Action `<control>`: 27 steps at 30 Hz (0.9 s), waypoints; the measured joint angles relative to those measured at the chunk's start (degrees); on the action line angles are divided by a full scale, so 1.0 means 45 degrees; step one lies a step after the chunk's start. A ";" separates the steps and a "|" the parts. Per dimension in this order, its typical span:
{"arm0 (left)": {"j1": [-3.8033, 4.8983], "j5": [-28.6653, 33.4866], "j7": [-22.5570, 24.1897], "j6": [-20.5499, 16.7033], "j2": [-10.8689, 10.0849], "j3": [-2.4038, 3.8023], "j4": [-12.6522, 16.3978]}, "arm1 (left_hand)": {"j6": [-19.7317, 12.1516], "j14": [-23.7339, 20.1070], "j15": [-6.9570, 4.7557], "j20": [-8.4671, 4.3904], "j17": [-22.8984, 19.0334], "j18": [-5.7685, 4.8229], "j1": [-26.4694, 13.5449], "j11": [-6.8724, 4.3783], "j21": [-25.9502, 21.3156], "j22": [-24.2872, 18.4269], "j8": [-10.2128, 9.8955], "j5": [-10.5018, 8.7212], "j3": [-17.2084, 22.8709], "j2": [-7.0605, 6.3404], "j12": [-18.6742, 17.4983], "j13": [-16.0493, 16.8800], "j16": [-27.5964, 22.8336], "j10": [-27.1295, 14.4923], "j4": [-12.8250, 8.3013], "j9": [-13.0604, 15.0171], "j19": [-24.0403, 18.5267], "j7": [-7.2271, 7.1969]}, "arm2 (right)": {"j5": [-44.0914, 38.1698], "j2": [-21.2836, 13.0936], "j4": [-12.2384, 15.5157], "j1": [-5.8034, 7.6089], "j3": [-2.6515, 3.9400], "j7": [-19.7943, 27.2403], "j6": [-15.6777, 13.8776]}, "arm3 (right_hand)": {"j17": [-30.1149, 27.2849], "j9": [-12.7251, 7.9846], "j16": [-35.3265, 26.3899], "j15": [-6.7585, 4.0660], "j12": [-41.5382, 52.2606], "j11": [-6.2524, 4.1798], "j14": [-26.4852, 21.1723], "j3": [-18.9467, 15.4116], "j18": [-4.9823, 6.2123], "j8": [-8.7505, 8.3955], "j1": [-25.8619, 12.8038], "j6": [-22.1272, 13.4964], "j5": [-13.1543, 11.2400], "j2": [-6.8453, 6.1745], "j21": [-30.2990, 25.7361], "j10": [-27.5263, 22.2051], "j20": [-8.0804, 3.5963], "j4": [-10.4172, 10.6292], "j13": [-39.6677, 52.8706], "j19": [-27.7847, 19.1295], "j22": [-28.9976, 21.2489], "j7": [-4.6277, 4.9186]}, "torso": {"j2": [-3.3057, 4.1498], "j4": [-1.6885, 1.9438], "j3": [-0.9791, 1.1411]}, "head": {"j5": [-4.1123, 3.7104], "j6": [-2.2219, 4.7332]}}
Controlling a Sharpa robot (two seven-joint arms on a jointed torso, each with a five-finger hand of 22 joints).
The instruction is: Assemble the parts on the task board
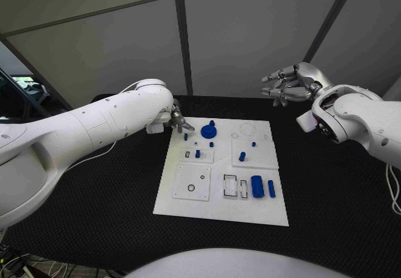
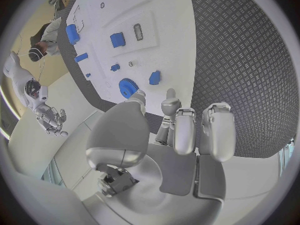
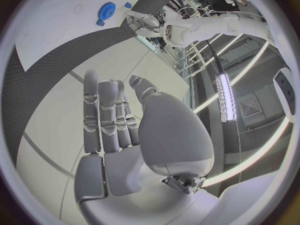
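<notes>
Since the left hand (image 1: pixel 178 121) hangs with fingers apart and empty just beside the blue gear (image 1: pixel 208 130) at the task board's (image 1: pixel 219 209) far end, it should come down slowly and straight. The right hand (image 1: pixel 288 82) waits spread, empty.

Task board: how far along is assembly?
Early, by the look of it. Board has small parts standing in it, and the gear sits on its peg, but two cylinders lie loose. Left hand hovers empty at the board's far corner near the gear; right hand is raised, open, off the board.
</notes>
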 measured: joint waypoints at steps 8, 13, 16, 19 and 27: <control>-0.0050 0.0002 0.0026 0.0221 0.0031 -0.0002 0.0045 | 0.0160 0.0000 0.0000 0.0000 0.0000 0.0001 0.0080 0.0000 0.0000 0.0000 0.0000 0.0000 -0.0070 0.0154 0.0000 0.0018 0.0000 0.0000 0.0000 -0.0083 0.0000 -0.0024 | -0.0019 0.0008 -0.0014 -0.0001 -0.0001 0.0004 0.0021 | 0.0000 0.0000 0.0000 0.0000 0.0000 0.0000 0.0000 0.0000 0.0000 0.0000 0.0000 0.0000 0.0000 0.0000 0.0000 0.0000 0.0000 0.0000 0.0001 0.0000 0.0000 0.0000 | -0.0016 0.0009 0.0018 | -0.0034 -0.0023; -0.0064 0.0002 0.0025 0.0320 -0.0034 -0.0002 0.0202 | 0.0312 0.0000 -0.0001 0.0000 0.0001 0.0001 0.0133 -0.0049 0.0000 0.0000 0.0000 0.0000 -0.0132 0.0206 0.0055 0.0034 0.0000 0.0050 -0.0010 -0.0142 0.0000 -0.0054 | -0.0024 -0.0004 -0.0016 -0.0001 -0.0001 0.0004 0.0027 | 0.0001 0.0000 0.0000 0.0000 0.0000 0.0000 0.0000 0.0000 0.0001 0.0000 0.0000 0.0000 0.0000 0.0000 0.0000 0.0000 0.0000 0.0000 0.0001 0.0000 0.0001 0.0000 | -0.0020 0.0026 0.0020 | -0.0083 -0.0026; -0.0064 0.0002 0.0014 0.0386 -0.0080 -0.0003 0.0326 | 0.0458 0.0000 0.0000 0.0000 0.0000 0.0002 0.0215 -0.0049 0.0051 0.0000 0.0055 0.0000 -0.0194 0.0288 0.0056 0.0038 0.0000 0.0049 -0.0056 -0.0153 0.0000 -0.0094 | -0.0026 -0.0003 -0.0022 -0.0001 -0.0001 0.0004 0.0030 | 0.0001 0.0000 0.0000 0.0000 0.0000 0.0000 0.0000 0.0000 0.0000 0.0000 0.0000 0.0000 0.0000 0.0000 0.0000 0.0000 0.0000 0.0000 0.0002 0.0000 0.0002 0.0000 | -0.0020 0.0029 0.0018 | -0.0088 -0.0026; -0.0064 0.0003 0.0004 0.0449 -0.0126 -0.0003 0.0442 | 0.0638 -0.0001 0.0000 0.0000 0.0000 0.0001 0.0335 -0.0098 0.0051 0.0000 0.0192 0.0000 -0.0228 0.0407 0.0056 0.0058 0.0000 0.0098 -0.0019 -0.0154 0.0000 -0.0137 | -0.0027 0.0000 -0.0039 -0.0001 -0.0001 0.0004 0.0032 | 0.0001 0.0000 0.0001 0.0000 0.0000 0.0000 0.0000 0.0000 0.0000 0.0000 0.0000 0.0000 0.0000 0.0000 0.0000 0.0000 0.0000 0.0000 0.0002 0.0000 0.0002 0.0000 | -0.0020 0.0029 0.0018 | -0.0088 -0.0028; -0.0069 0.0005 -0.0008 0.0526 -0.0282 -0.0003 0.0628 | 0.0682 0.0000 0.0000 -0.0001 0.0000 0.0001 0.0657 -0.0098 0.0051 0.0000 0.0288 0.0064 -0.0227 0.0555 0.0055 0.0047 0.0000 0.0098 -0.0019 -0.0138 0.0000 -0.0182 | -0.0034 0.0022 -0.0074 -0.0002 -0.0002 0.0001 0.0042 | 0.0019 0.0000 0.0001 0.0000 0.0000 0.0000 0.0000 0.0000 -0.0001 0.0000 0.0000 0.0000 0.0000 0.0000 0.0000 0.0000 0.0000 -0.0001 0.0003 0.0000 -0.0011 0.0000 | -0.0010 0.0029 0.0012 | -0.0076 -0.0071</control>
